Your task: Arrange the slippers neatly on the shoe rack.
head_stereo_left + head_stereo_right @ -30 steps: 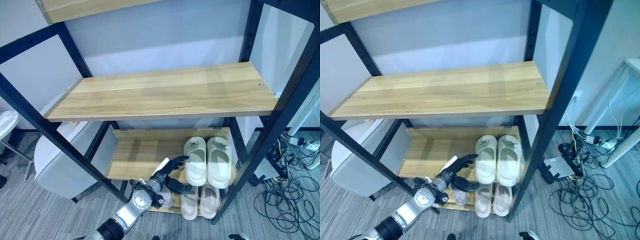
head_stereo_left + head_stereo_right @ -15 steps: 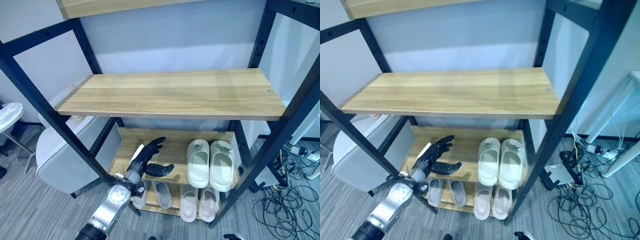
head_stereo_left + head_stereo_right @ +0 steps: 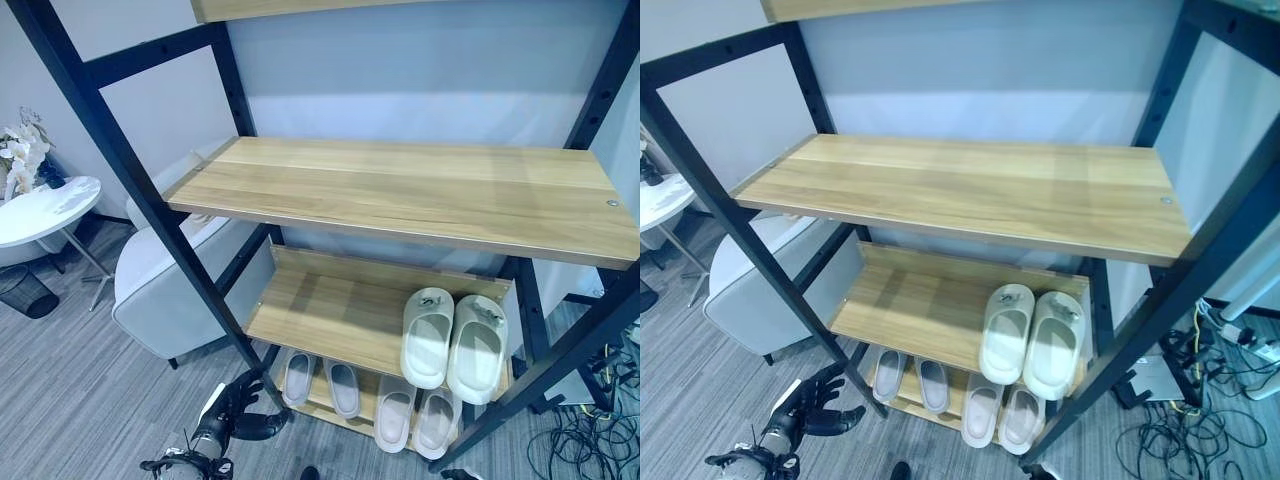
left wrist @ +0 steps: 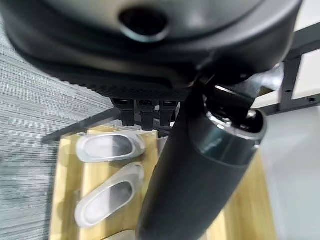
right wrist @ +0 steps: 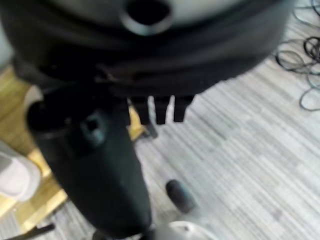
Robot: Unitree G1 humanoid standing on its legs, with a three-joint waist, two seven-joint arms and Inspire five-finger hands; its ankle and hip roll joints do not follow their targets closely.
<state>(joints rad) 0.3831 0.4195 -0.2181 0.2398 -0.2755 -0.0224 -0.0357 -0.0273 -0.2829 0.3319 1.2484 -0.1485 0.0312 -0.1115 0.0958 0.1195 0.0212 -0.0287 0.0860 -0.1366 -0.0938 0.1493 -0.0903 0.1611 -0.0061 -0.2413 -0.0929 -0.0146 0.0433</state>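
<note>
Wood-and-black-steel shoe rack [image 3: 420, 190], tall, with light plank shelves on a dark frame; occupies most of both eye views.

Contents, lower middle shelf: one pair of chunky cream foam slippers [image 3: 452, 338], side by side and parallel at the right end, toes toward the wall.

Contents, bottom shelf: one pair of flat grey slippers [image 3: 320, 380] left of centre, and one pair of pale beige slippers [image 3: 413, 420] beside them to the right, directly below the cream pair. All three pairs sit in line. The grey pair also appears past the fingers in the left wrist view.

Left hand [image 3: 243, 407]: lower left of the frame, low by the floor, just outside the rack's front post; fingers relaxed and spread, holding nothing. Right hand [image 5: 155, 107]: seen in its own wrist view above grey carpet; fingers hang fairly straight, nothing held.

Progress: judged complete or very nearly so. Every visible slipper is on the rack and paired; no slipper lies on the floor in view.

Change from half a second earlier: the left hand, then raised at the lower middle shelf, has dropped clear of the rack. The camera has also swung, bringing a round white side table [image 3: 45, 210] into the left edge.
</note>
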